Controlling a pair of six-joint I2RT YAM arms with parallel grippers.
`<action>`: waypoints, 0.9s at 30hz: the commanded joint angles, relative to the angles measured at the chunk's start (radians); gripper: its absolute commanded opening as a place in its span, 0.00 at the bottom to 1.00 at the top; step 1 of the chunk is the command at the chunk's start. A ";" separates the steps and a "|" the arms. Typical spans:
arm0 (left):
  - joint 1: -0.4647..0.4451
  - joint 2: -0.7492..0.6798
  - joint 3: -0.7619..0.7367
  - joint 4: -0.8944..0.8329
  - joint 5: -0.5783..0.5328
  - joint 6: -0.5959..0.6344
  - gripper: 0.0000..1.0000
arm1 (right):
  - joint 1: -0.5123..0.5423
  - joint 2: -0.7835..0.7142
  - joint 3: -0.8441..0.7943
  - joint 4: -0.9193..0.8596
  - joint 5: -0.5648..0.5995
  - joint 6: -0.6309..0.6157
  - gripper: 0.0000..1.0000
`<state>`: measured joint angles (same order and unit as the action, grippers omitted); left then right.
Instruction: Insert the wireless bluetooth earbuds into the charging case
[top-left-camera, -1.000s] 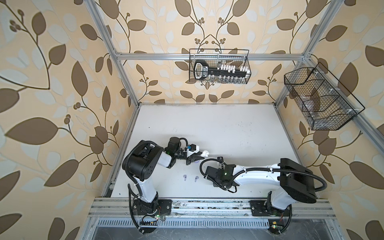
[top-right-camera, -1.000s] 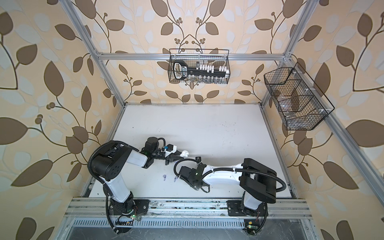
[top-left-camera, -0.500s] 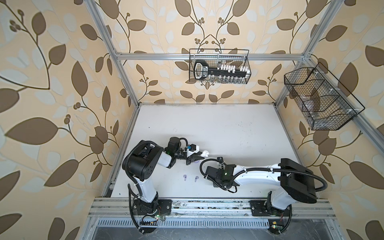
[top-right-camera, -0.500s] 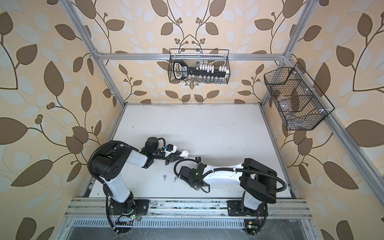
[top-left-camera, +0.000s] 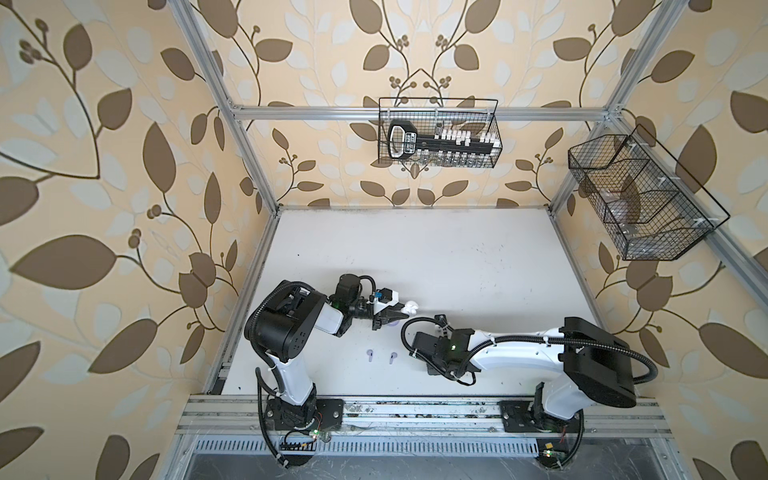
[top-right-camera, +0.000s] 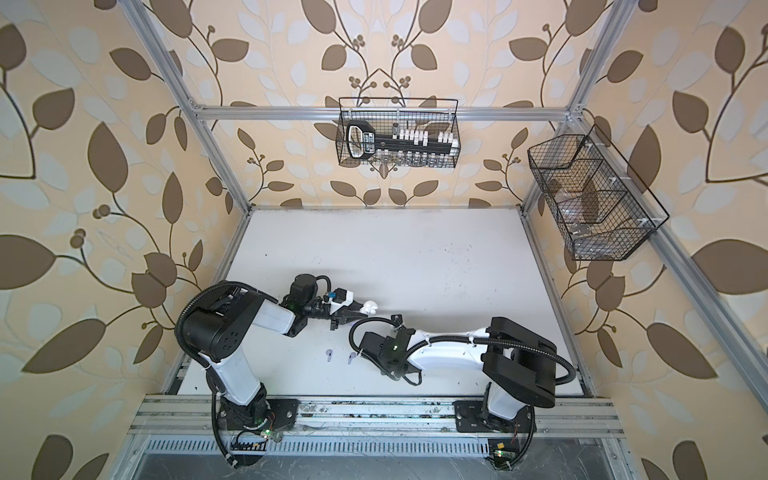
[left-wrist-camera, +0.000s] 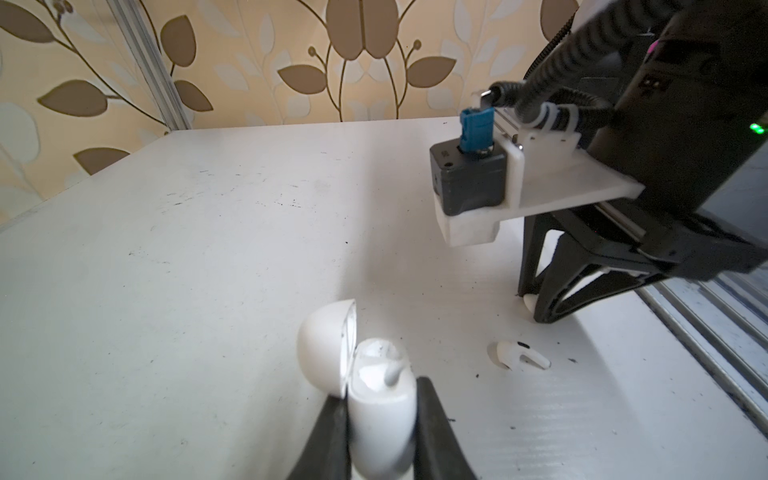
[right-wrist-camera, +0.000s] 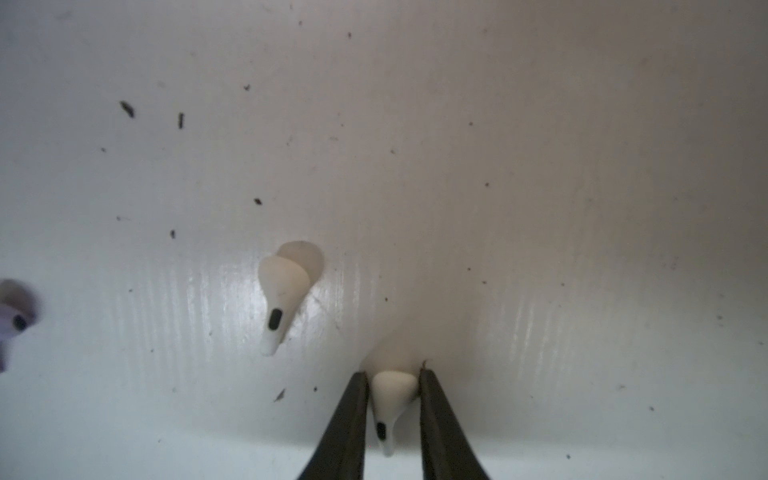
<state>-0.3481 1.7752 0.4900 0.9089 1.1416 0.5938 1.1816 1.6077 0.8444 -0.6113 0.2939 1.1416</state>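
My left gripper (left-wrist-camera: 380, 399) is shut on the base of a white charging case (left-wrist-camera: 382, 415). The case's round lid (left-wrist-camera: 326, 345) is hinged open. In both top views the case (top-left-camera: 410, 308) (top-right-camera: 369, 308) sticks out past the left fingers. My right gripper (right-wrist-camera: 392, 376) is part open around a white earbud (right-wrist-camera: 392, 395) right at the table surface. A second white earbud (right-wrist-camera: 284, 286) (left-wrist-camera: 519, 355) lies loose beside the gripper. Two pale lavender earbuds (top-left-camera: 369, 354) (top-left-camera: 393, 356) lie on the table in front of the left gripper. The right wrist hides its own fingers in both top views.
A wire basket (top-left-camera: 438, 133) with a black tool hangs on the back wall. Another wire basket (top-left-camera: 640, 199) hangs on the right wall. The aluminium rail (top-left-camera: 415, 411) runs along the table's front edge. Dark specks dot the white table (top-left-camera: 415, 257).
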 joint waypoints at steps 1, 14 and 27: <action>-0.011 -0.034 -0.003 0.039 0.003 -0.011 0.00 | -0.007 0.014 -0.016 -0.016 -0.026 -0.003 0.24; -0.011 -0.033 -0.002 0.041 0.001 -0.012 0.00 | -0.017 0.006 -0.024 -0.021 -0.029 -0.013 0.22; -0.011 -0.033 -0.003 0.042 0.001 -0.015 0.00 | -0.020 -0.010 -0.036 -0.019 -0.029 -0.014 0.18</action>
<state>-0.3481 1.7752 0.4900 0.9092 1.1408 0.5922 1.1683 1.6009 0.8391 -0.5995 0.2756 1.1244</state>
